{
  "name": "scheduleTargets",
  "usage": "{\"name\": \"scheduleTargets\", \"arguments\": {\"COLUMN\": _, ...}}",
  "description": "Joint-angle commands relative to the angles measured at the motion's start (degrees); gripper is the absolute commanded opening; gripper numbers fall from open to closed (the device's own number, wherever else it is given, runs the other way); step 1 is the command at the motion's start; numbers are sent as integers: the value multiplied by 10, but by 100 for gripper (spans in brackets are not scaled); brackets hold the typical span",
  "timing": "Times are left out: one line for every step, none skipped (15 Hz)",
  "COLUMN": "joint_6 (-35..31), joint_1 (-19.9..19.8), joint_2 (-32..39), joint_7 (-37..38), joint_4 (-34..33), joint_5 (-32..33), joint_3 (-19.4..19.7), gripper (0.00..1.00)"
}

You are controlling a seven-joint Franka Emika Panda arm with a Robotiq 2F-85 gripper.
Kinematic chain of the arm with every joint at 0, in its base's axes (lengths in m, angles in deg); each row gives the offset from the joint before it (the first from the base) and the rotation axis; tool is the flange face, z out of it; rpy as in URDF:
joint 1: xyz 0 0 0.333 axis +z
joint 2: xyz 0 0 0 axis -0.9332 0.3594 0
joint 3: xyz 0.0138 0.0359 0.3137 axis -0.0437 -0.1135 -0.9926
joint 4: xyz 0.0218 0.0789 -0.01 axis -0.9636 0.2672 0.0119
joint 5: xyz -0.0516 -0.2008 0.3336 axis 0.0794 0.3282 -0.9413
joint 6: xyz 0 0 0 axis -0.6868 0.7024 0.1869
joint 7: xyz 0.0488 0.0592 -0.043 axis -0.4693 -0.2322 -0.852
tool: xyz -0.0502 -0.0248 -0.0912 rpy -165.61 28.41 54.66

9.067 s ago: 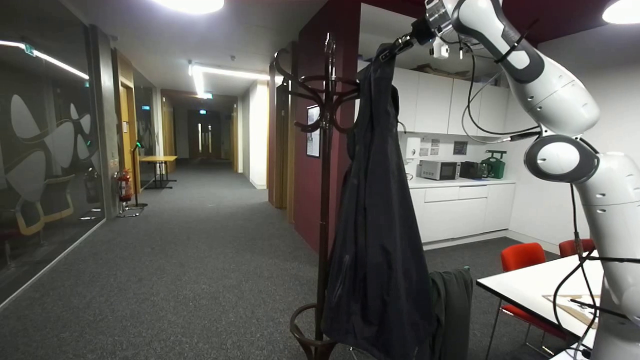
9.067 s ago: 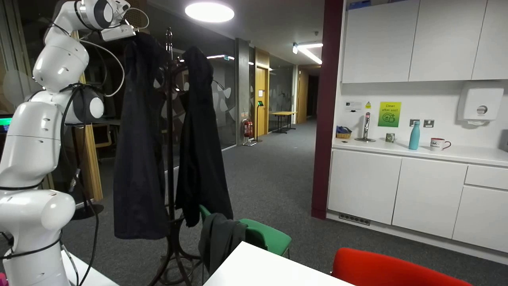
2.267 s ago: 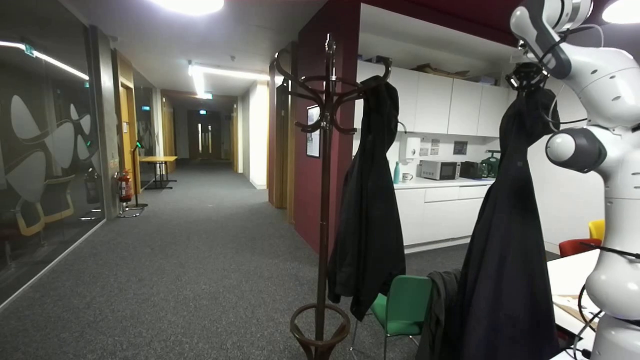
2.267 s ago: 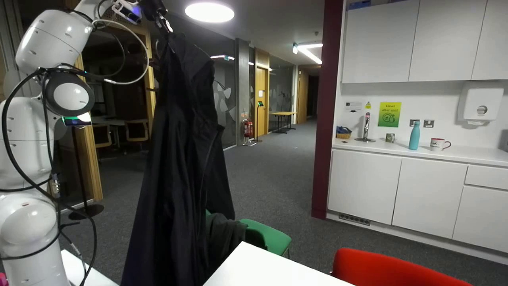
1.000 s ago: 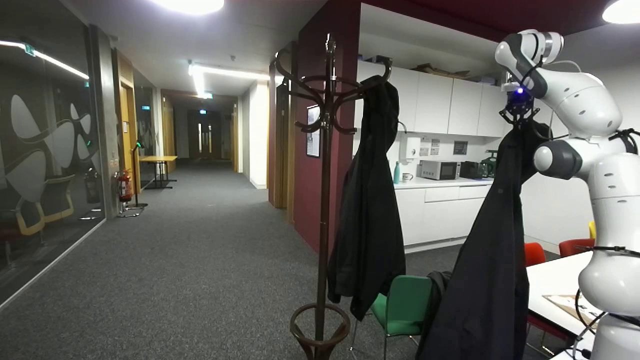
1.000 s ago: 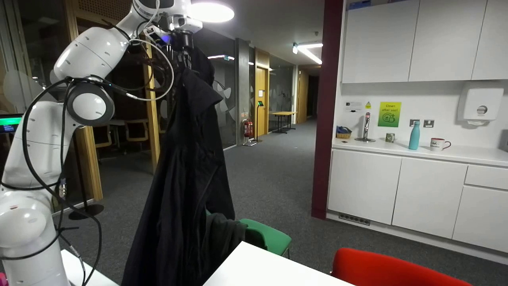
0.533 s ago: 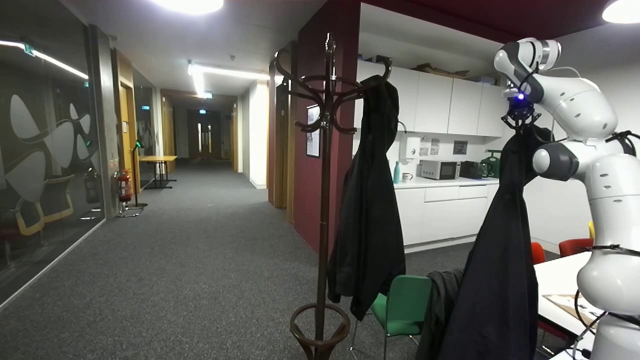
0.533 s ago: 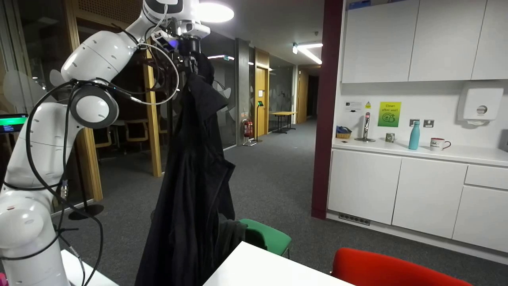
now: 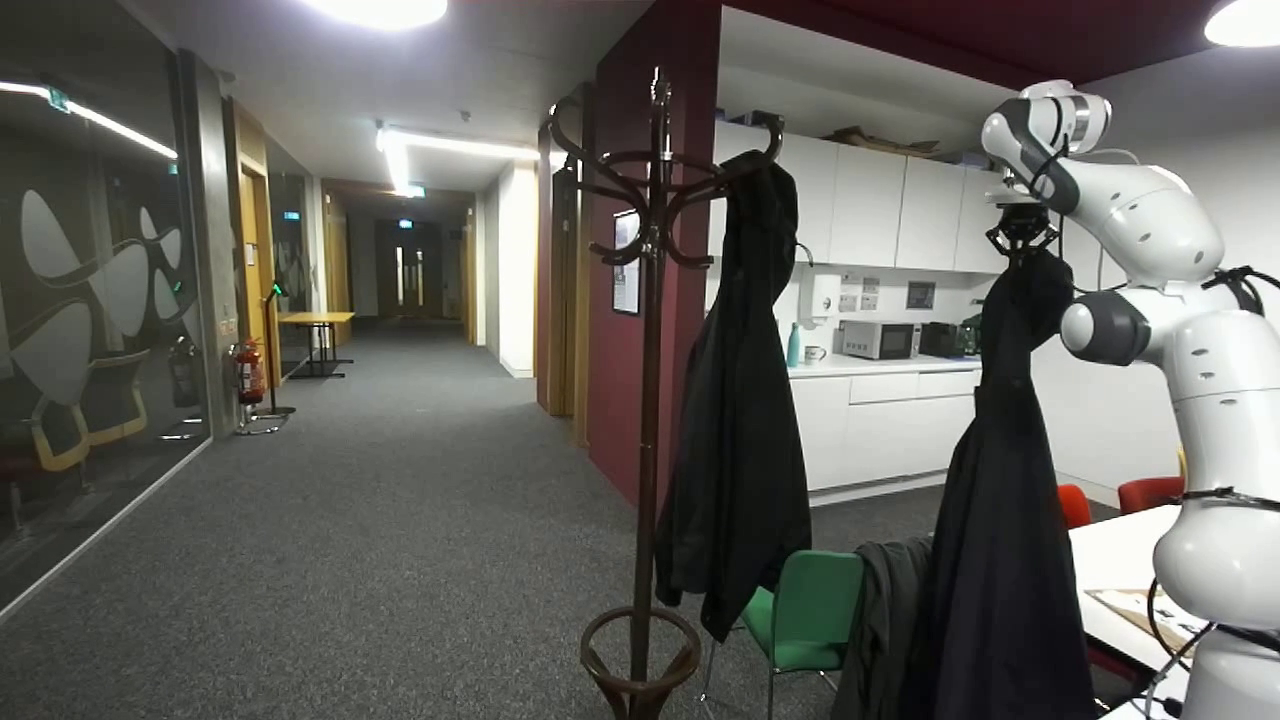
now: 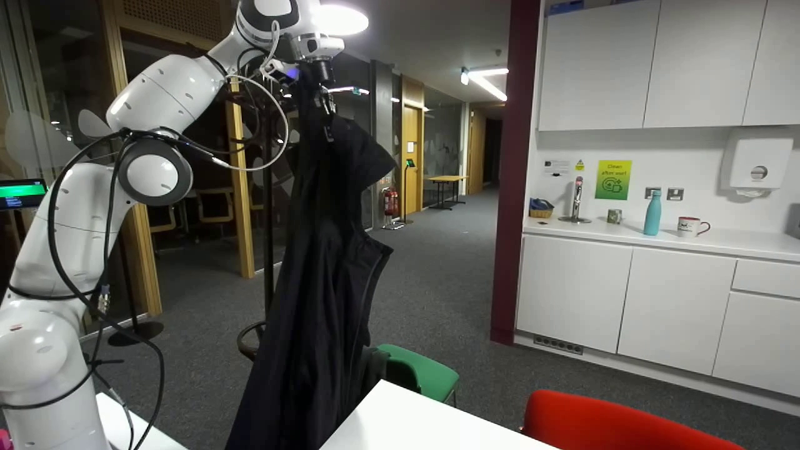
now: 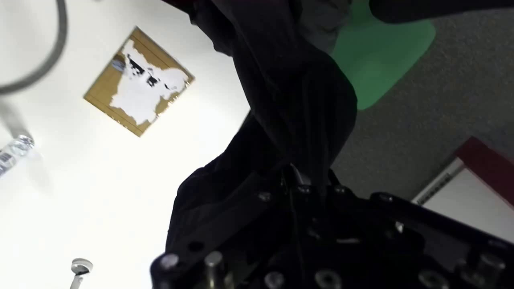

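My gripper point(image 9: 1020, 250) points down and is shut on the upper part of a long black jacket point(image 9: 1010, 520). The jacket hangs free beside the arm. In an exterior view the gripper point(image 10: 328, 119) pinches it near the collar, and the jacket point(image 10: 312, 269) hangs beside the white table. In the wrist view the jacket point(image 11: 289, 88) bunches between the dark fingers point(image 11: 313, 184), and its folds hide the fingertips. A second black jacket point(image 9: 740, 400) hangs on a dark brown coat stand point(image 9: 650, 400), apart from the gripper.
A green chair point(image 9: 820, 600) with a dark grey garment point(image 9: 885, 600) over its back stands near the held jacket. A white table point(image 10: 431, 419) is in front, with a brown and white board point(image 11: 140, 84) on it. A red chair point(image 10: 612, 425) stands at the table.
Earlier the held jacket was at the coat stand; now it is well away from it. Over the last second the gripper has lowered slightly and moved towards the table, the jacket swinging.
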Motion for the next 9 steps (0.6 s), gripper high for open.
{"name": "scheduleTargets", "arguments": {"joint_6": -112, "joint_1": -11, "joint_2": 10, "joint_7": 32, "joint_4": -5, "joint_5": -17, "joint_3": -1, "gripper": 1}}
{"name": "scheduleTargets", "arguments": {"joint_6": -143, "joint_1": -10, "joint_2": 16, "joint_7": 38, "joint_4": -5, "joint_5": -16, "joint_3": -2, "gripper": 1}}
{"name": "scheduleTargets", "arguments": {"joint_6": -175, "joint_1": -8, "joint_2": 23, "joint_7": 46, "joint_4": -5, "joint_5": -16, "joint_3": -3, "gripper": 1}}
{"name": "scheduleTargets", "arguments": {"joint_6": -206, "joint_1": -4, "joint_2": 31, "joint_7": 54, "joint_4": -6, "joint_5": -13, "joint_3": -3, "gripper": 1}}
{"name": "scheduleTargets", "arguments": {"joint_6": -230, "joint_1": 1, "joint_2": 38, "joint_7": 57, "joint_4": -5, "joint_5": -8, "joint_3": -3, "gripper": 1}}
{"name": "scheduleTargets", "arguments": {"joint_6": -250, "joint_1": 4, "joint_2": 46, "joint_7": 59, "joint_4": -6, "joint_5": -5, "joint_3": -4, "gripper": 1}}
{"name": "scheduleTargets", "arguments": {"joint_6": -263, "joint_1": 7, "joint_2": 53, "joint_7": 62, "joint_4": -5, "joint_5": -4, "joint_3": -4, "gripper": 1}}
{"name": "scheduleTargets", "arguments": {"joint_6": -273, "joint_1": 9, "joint_2": 59, "joint_7": 65, "joint_4": -4, "joint_5": -5, "joint_3": -6, "gripper": 1}}
{"name": "scheduleTargets", "arguments": {"joint_6": -281, "joint_1": 11, "joint_2": 64, "joint_7": 69, "joint_4": -1, "joint_5": -4, "joint_3": -7, "gripper": 1}}
